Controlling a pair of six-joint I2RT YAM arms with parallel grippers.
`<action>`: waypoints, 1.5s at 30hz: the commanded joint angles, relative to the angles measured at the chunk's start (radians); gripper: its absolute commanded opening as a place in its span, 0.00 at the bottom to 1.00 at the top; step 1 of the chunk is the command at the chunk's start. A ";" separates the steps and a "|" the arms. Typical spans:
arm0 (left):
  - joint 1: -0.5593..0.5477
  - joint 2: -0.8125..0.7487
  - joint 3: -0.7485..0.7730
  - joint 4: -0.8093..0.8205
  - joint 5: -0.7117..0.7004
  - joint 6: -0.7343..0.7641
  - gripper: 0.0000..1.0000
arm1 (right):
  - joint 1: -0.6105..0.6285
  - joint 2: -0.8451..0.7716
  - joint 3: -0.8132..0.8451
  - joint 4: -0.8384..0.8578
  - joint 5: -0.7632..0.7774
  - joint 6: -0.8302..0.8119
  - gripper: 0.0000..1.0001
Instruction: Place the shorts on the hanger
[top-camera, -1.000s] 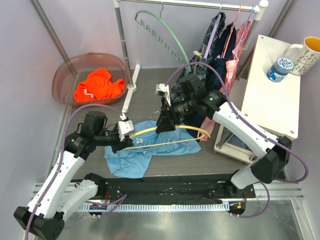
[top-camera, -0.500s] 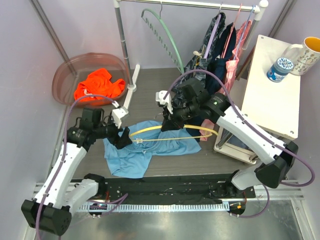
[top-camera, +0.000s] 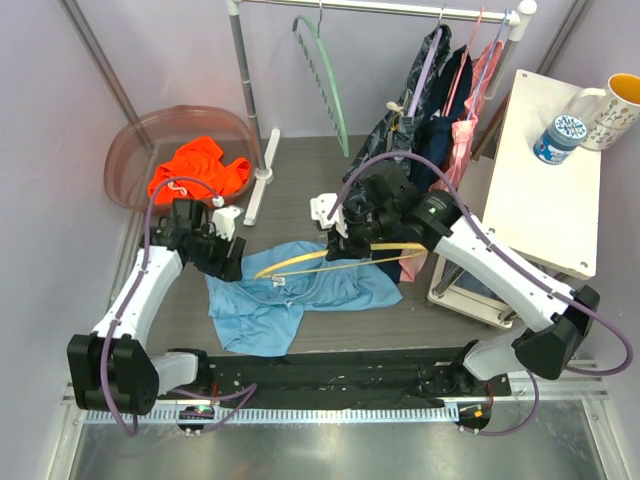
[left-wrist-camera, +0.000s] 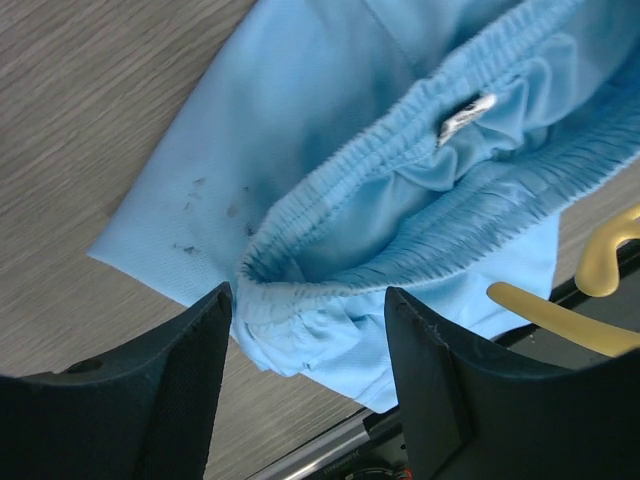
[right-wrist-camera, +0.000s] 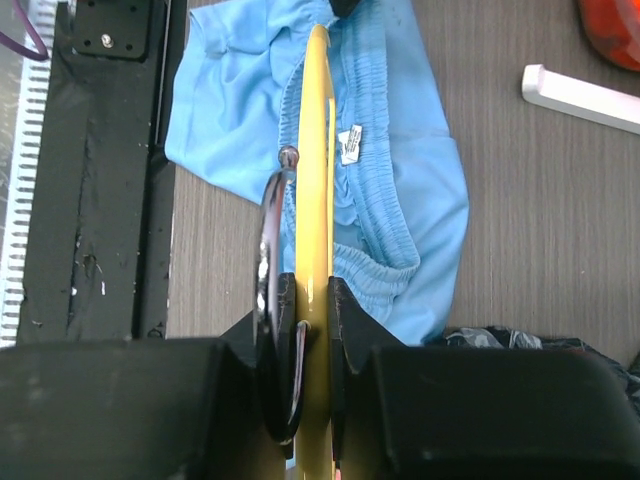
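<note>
surface: dark wood-grain board, purple walls rising round it. the shorts (top-camera: 300, 295) are lying crumpled front-centre, their lower hem reaching close to the black rail (top-camera: 330, 378) at the near edge. bare board is showing between the shorts and the white rack foot (top-camera: 262, 180), and on the right as far as the white side table (top-camera: 540, 210).

left fingers (top-camera: 228, 262) are standing spread wide, straddling the left corner of the elastic waistband. the wrist view is not settling whether they are touching the cloth.

right fingers (top-camera: 338, 247) are pinching the hanger (right-wrist-camera: 318, 150) at its crown, beside the metal hook (right-wrist-camera: 268, 230). the yellow arch is hanging low over the waistband, running left to right. contact with the shorts: cannot tell.

labels: a small white tag (left-wrist-camera: 465, 113) is sitting inside the waistband, print too small to read. the bottle (top-camera: 560, 135) is carrying a blue-and-white label, unreadable. the mug (top-camera: 615, 110) is showing a printed pattern, unreadable.

room: a pink basin (top-camera: 125, 150) at back left is holding an orange garment (top-camera: 195, 165). a pale green hanger (top-camera: 325, 90) is hanging from the top rail (top-camera: 400, 8), with dark clothes (top-camera: 430, 90) at its right end.
</note>
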 joint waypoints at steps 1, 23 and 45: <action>-0.008 0.052 0.020 0.026 -0.100 -0.044 0.62 | 0.010 0.043 0.009 0.051 -0.002 -0.056 0.01; -0.124 -0.069 0.066 -0.087 0.018 0.062 0.00 | -0.004 0.229 0.115 0.137 -0.083 0.144 0.01; -0.178 -0.138 0.152 -0.095 0.154 -0.054 0.00 | 0.066 0.276 -0.006 0.556 -0.102 0.291 0.01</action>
